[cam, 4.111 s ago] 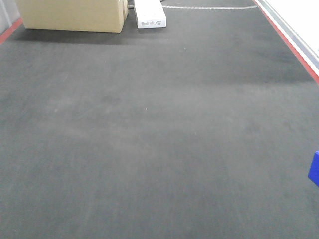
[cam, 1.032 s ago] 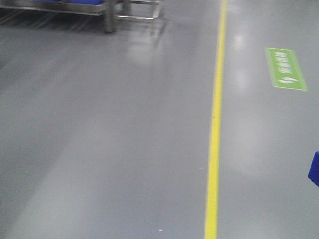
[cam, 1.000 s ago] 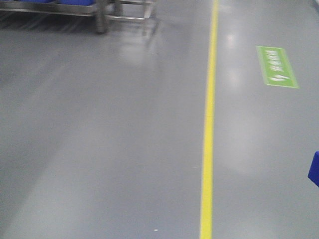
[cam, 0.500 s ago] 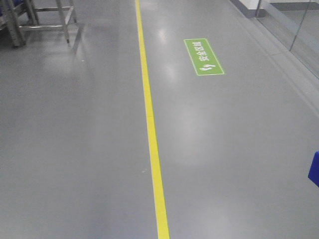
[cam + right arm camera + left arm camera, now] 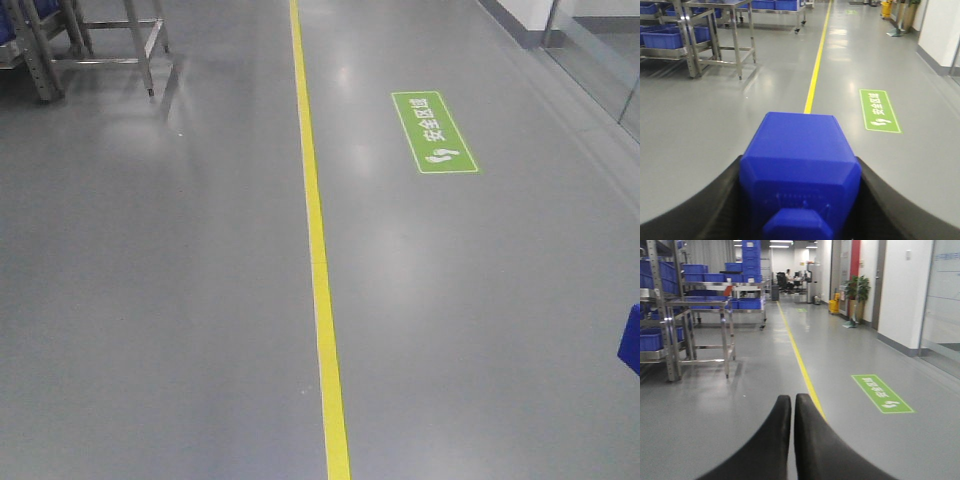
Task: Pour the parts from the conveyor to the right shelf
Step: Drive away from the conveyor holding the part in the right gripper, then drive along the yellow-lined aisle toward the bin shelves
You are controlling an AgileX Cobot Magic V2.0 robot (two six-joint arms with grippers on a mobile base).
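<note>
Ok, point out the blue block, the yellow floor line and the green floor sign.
blue block (image 5: 799, 142): right wrist view, on its top face.
yellow floor line (image 5: 319, 262): front view, middle of the stripe.
green floor sign (image 5: 434, 132): front view, centre of the panel.

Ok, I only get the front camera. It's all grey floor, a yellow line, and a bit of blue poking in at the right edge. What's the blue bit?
Observer: Most likely the blue block. The right wrist view shows the right claw clamped around it.
Operator: Is the other claw carrying one too?
Observer: No. The left wrist view shows the left claw shut, fingers touching, with nothing between them.
Operator: What's further along the line?
Observer: On its left side stand steel racks loaded with blue bins, on several levels.
</note>
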